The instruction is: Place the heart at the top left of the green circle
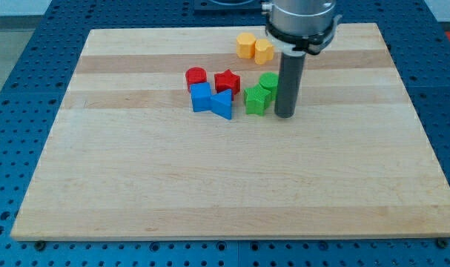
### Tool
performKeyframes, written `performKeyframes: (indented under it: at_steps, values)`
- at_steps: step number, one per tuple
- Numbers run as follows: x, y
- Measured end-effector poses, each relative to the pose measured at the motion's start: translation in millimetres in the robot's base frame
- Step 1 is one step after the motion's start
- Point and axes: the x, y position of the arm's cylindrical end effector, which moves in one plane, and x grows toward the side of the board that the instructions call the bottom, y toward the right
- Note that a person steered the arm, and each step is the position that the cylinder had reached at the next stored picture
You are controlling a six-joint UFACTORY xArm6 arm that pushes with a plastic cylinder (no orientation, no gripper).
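Two yellow blocks touch each other near the view's top, one on the left [245, 44] and one on the right [263, 51]. One of them is the heart, and I cannot tell which. The green circle [269, 81] lies below them, touching the green star [256, 99] at its lower left. My tip [285, 113] rests on the board just right of the green star and below right of the green circle, very close to both. The rod hides the circle's right edge.
A red circle [196, 77] and a red star [227, 80] lie left of the green blocks. A blue cube [201, 97] and a blue triangle [222, 104] lie just below the red ones. The wooden board [210, 185] sits on a blue perforated table.
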Motion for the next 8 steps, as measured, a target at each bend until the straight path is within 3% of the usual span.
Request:
performKeyframes:
  at_steps: [2, 4, 6, 8]
  values:
    - [-62, 48]
    - [-139, 59]
    - [-198, 33]
    - [-205, -12]
